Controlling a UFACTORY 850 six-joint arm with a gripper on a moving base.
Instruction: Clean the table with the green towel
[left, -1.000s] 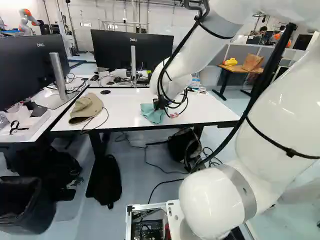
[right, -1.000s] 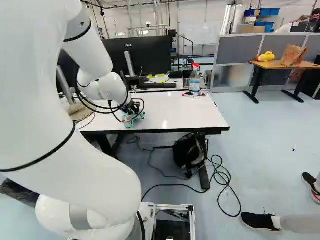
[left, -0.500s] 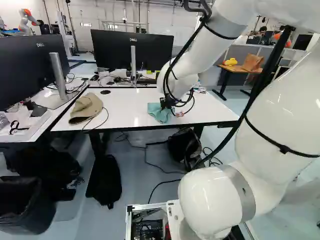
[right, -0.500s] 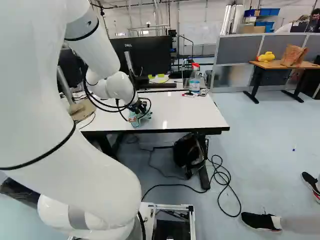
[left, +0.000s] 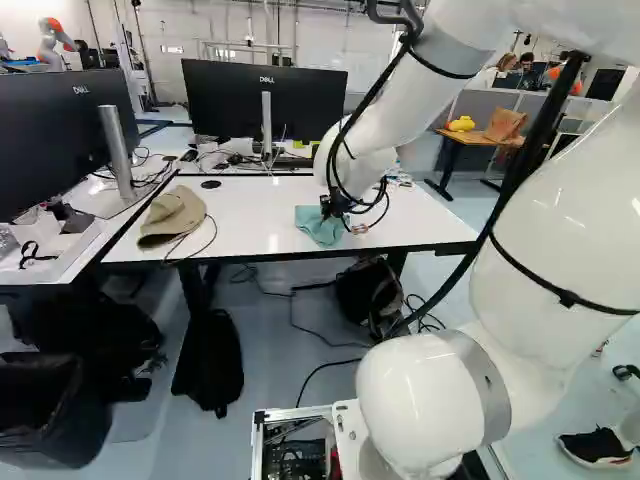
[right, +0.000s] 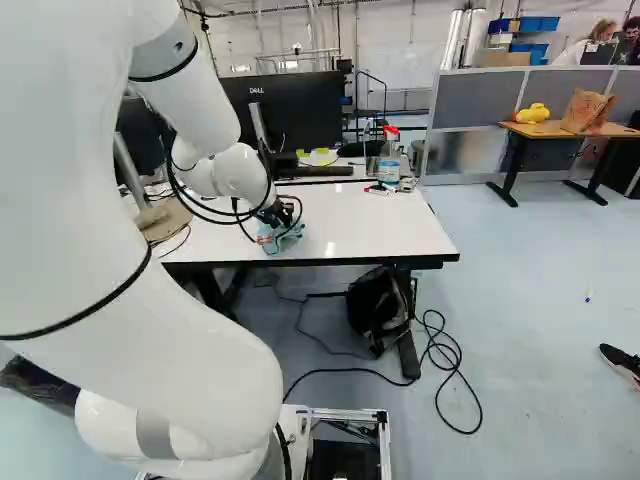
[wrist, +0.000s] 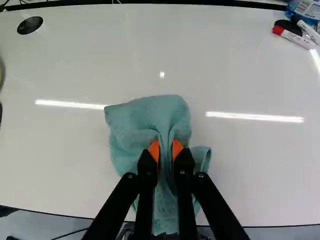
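Arm (left: 365, 150) swung slightly toward the counter's (left: 250, 215) right end over the past second, the base unmoved, dragging the cloth along. Sun hat (left: 172, 217) lies by the left end, while the green towel (wrist: 145, 117) is bunched at the near edge, right of the middle, pinched between both pads of the gripper (wrist: 165, 149), probably so the loose folds ahead serve as the wiping face. Markers (wrist: 295, 38) lie near the far right corner, likely out of the stroke's way for now.
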